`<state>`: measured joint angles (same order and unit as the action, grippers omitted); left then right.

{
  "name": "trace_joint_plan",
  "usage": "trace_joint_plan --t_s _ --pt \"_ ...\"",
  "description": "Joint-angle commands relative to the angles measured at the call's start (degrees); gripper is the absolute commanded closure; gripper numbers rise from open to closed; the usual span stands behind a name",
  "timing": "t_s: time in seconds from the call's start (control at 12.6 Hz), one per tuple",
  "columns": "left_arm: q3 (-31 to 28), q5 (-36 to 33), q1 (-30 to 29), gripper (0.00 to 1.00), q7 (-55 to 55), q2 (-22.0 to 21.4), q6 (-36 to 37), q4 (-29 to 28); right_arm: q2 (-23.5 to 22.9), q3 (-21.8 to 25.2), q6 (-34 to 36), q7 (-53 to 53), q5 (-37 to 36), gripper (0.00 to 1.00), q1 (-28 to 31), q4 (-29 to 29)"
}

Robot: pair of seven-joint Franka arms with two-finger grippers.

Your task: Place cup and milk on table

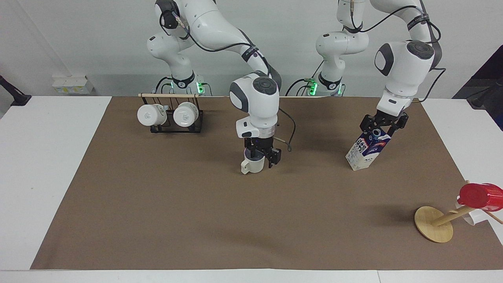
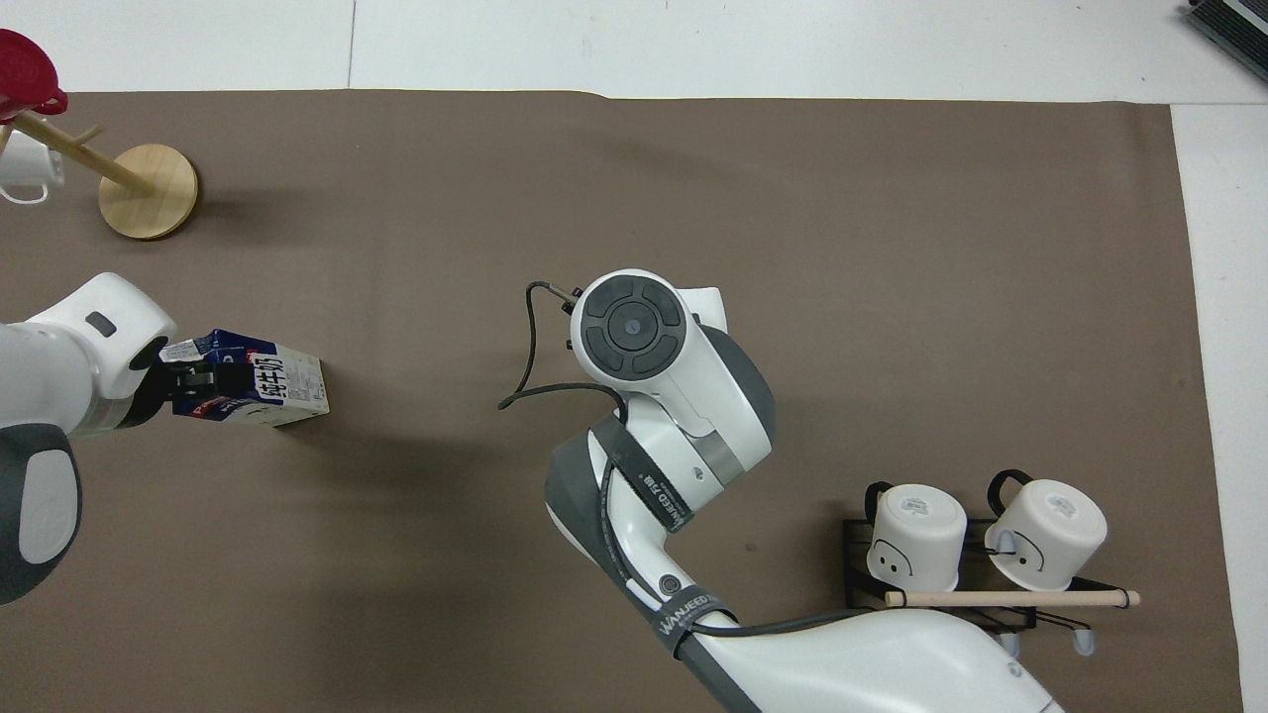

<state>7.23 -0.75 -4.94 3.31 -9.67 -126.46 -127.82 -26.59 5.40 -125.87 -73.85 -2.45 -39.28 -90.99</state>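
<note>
The cream cup (image 1: 252, 166) stands upright mid-frame on the brown-covered table (image 1: 196, 220), lavender inside, apparently empty; the right gripper (image 1: 262, 157) straddles its rim, fingers spread. At right, the upright blue-topped milk (image 1: 366, 151) sits between the left gripper (image 1: 383, 126)'s wide fingers.

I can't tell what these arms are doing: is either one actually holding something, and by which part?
Nothing seems held. The right gripper stands open over the cup's rim; the left gripper stands open around the milk's top.
</note>
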Motion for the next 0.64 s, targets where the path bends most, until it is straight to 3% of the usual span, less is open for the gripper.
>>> trace_joint_plan --t_s 0.0,0.24,0.56 --pt "0.4 -0.9 -0.5 0.22 -0.4 -0.7 -1.2 -0.9 5.0 -0.6 1.4 2.5 0.5 0.0 2.2 -0.7" --pt "0.4 -0.8 -0.2 0.45 0.5 -0.7 -0.6 -0.7 10.1 -0.6 5.6 8.3 6.0 0.0 4.6 -0.6" --pt "0.5 -0.6 0.4 0.51 2.7 0.3 -0.3 1.1 14.2 -0.5 12.1 23.7 6.1 0.0 10.4 -0.7"
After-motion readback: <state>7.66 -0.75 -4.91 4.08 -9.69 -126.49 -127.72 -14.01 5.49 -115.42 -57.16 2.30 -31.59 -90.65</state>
